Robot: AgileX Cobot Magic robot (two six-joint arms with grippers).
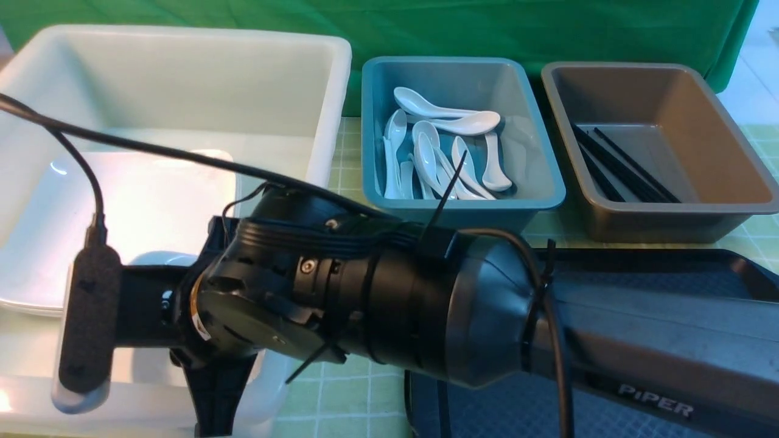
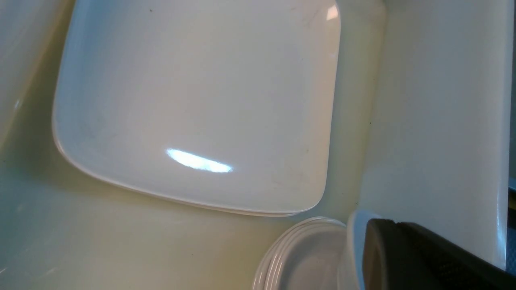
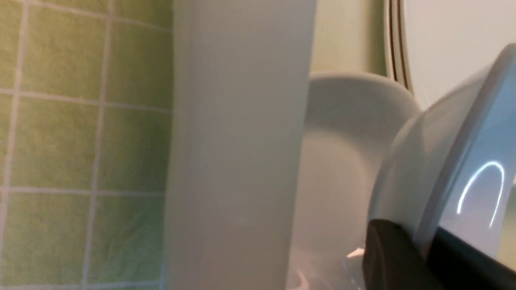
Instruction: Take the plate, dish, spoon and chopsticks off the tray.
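Tilting on edge, the small white dish (image 3: 435,161) sits at the right pincer (image 3: 423,257), whose dark finger (image 3: 391,266) presses its lower rim – as far as the right wrist view shows, the jaws are clamped on that dish. Just beyond the pincer lies a stack of small dishes (image 3: 342,161), and past that stack the large white plate (image 2: 193,100) lies flat on the floor of the white bin (image 1: 182,73). The bin's wall rises just beside the pincer, with green checked cloth (image 3: 80,141) on the wall's outer side. Behind the pincer, the right arm (image 1: 426,304) stretches back across the black tray (image 1: 748,267). Well off to the arm's far side stand a blue bin (image 1: 535,182) holding white spoons (image 1: 450,121) and a brown bin (image 1: 730,182) holding the black chopsticks (image 1: 627,167). Over the white bin hangs the left pincer (image 2: 403,257) – jaws together, one dark finger in sight, well above the dish stack; whether it grips anything I cannot tell.
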